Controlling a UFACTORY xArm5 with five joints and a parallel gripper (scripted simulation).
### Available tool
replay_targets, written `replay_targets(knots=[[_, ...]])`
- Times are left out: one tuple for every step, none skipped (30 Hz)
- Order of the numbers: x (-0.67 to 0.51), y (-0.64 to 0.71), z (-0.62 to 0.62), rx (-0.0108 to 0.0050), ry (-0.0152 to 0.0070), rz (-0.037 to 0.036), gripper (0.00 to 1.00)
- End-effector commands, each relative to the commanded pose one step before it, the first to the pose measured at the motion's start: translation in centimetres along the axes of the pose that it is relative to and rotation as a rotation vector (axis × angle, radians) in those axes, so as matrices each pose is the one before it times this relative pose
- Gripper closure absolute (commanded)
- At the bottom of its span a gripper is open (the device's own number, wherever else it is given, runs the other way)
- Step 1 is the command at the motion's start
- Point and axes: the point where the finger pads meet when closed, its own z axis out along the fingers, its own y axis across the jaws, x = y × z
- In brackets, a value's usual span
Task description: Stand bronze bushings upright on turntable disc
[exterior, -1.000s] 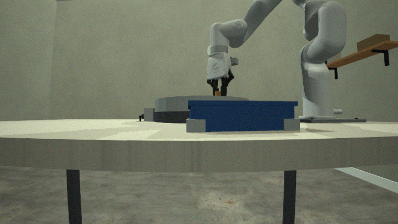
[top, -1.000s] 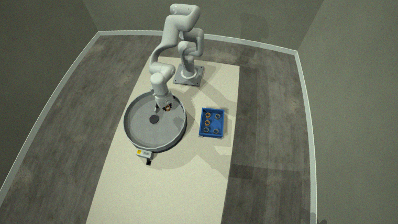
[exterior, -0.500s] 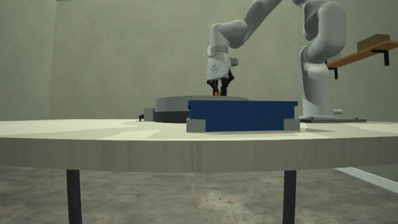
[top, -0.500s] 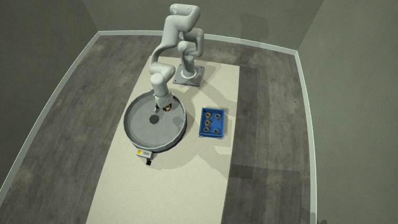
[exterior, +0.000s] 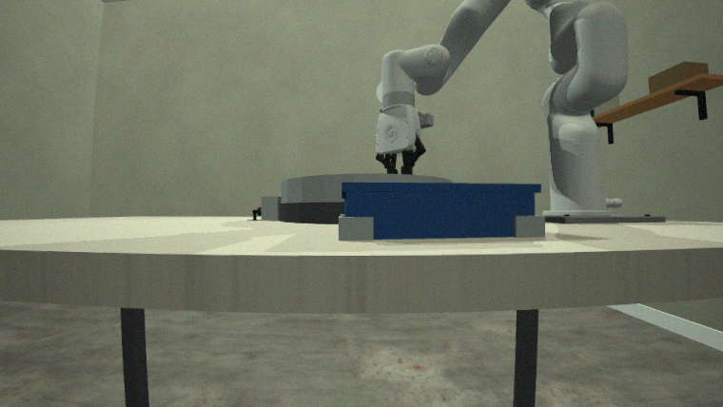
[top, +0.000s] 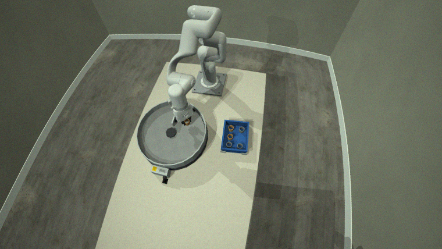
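Note:
My gripper [top: 185, 121] is shut on a bronze bushing [top: 186, 120] and holds it low over the far right part of the turntable's grey disc [top: 171, 135], clear of the dark hub [top: 170, 132]. In the side view the fingers [exterior: 399, 169] reach down behind the turntable's rim and the bushing is hidden. The blue crate [top: 235, 135] to the right holds two bronze bushings [top: 230, 127] [top: 230, 136] in its left column. It also holds three steel bushings [top: 241, 128] [top: 229, 143] [top: 240, 145].
The turntable has a raised rim [top: 198, 145] and a small control box [top: 159, 170] at its near edge. The arm's base plate [top: 209, 84] stands behind the turntable. A wooden shelf [exterior: 662, 93] with a box is on the wall at right.

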Motion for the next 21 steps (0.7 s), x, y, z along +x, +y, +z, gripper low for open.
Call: replay_targets(knots=[[-0.088, -0.121, 0.638, 0.00306, -0.00241, -0.00002, 1.00], [0.001, -0.001, 0.136, 0.00000, 0.00000, 0.00000, 1.00], [0.001, -0.001, 0.122, 0.00000, 0.00000, 0.00000, 1.00], [0.001, 0.000, 0.108, 0.00000, 0.00000, 0.00000, 1.00], [0.001, 0.000, 0.092, 0.00000, 0.00000, 0.00000, 1.00], [0.000, 0.000, 0.000, 0.00000, 0.00000, 0.00000, 1.00], [0.000, 0.000, 0.000, 0.00000, 0.00000, 0.00000, 1.00], [0.001, 0.000, 0.077, 0.00000, 0.00000, 0.00000, 1.00], [0.001, 0.000, 0.062, 0.00000, 0.00000, 0.00000, 1.00], [0.001, 0.000, 0.047, 0.00000, 0.00000, 0.00000, 1.00], [0.001, 0.000, 0.034, 0.00000, 0.00000, 0.00000, 1.00], [0.000, 0.000, 0.022, 0.00000, 0.00000, 0.00000, 1.00], [0.000, 0.000, 0.012, 0.00000, 0.00000, 0.00000, 1.00], [0.000, 0.000, 0.005, 0.00000, 0.00000, 0.00000, 1.00], [0.000, 0.000, 0.001, 0.00000, 0.00000, 0.00000, 1.00], [0.000, 0.000, 0.000, 0.00000, 0.00000, 0.00000, 1.00], [0.000, 0.000, 0.000, 0.00000, 0.00000, 0.00000, 1.00], [0.000, 0.000, 0.000, 0.00000, 0.00000, 0.00000, 1.00], [0.000, 0.000, 0.000, 0.00000, 0.00000, 0.00000, 1.00], [0.000, 0.000, 0.000, 0.00000, 0.00000, 0.00000, 1.00], [0.000, 0.000, 0.000, 0.00000, 0.00000, 0.00000, 1.00]])
